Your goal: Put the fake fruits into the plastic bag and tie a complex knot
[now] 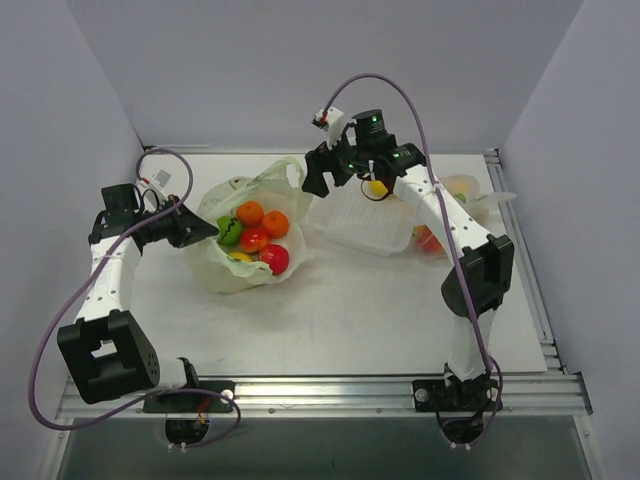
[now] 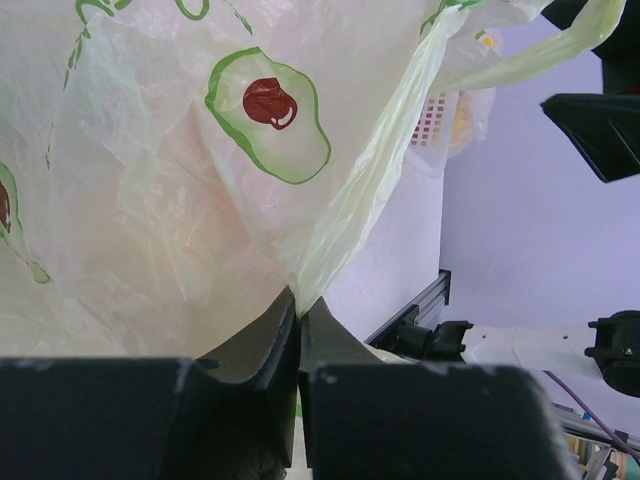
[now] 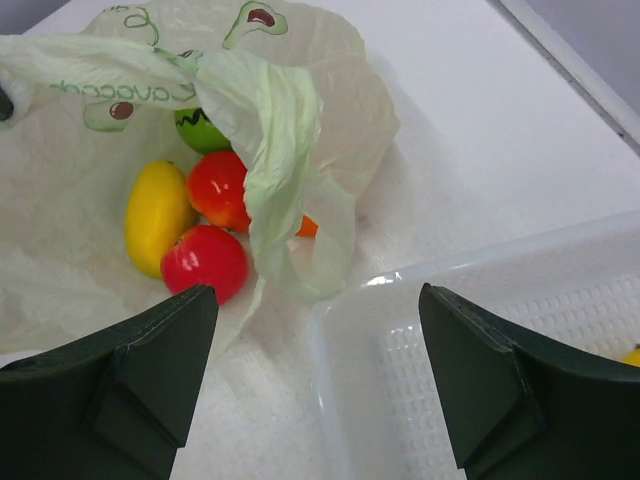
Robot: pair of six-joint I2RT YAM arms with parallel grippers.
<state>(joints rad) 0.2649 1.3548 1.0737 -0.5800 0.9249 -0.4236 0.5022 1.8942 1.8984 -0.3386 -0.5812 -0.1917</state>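
1. The surface (image 1: 350, 330) is flat, white and matte. It lies under both my grippers and carries everything.
2. The bag (image 1: 212, 270) is thin, pale green film, crinkled and half see-through, printed with halved avocados. It slumps on the surface with its mouth gaping. It is right against my left gripper, and ahead and to the left of my right one. I judge the filling well along. The knot is not begun, since one handle hangs loose.
3. The basket (image 1: 350, 235) is white, rigid, slotted plastic with a rounded rim. It sits directly below my right gripper and touches the bag's near edge.
4. My left gripper (image 1: 205, 228) is closed tight on a fold of the bag's rim. In its wrist view the film rises taut from the pinch. This hold keeps the mouth open.
5. My right gripper (image 1: 330, 172) is spread wide and carries nothing. It hovers over the corner of the basket nearest the bag.
6. The fruits (image 1: 262, 236) in the bag are small, glossy, hard-looking plastic, about six of them. From my right gripper they lie ahead and to the left. I see a yellow lemon (image 3: 157, 215), two reds, a green one and orange rounds.
7. One yellow piece (image 1: 377, 187) shows under my right wrist. Something red (image 1: 427, 238) lies past the basket's far side. Those look left to move, and the tying comes after.
8. One handle (image 3: 300, 230) is a limp twisted loop. It droops just ahead of my right gripper.
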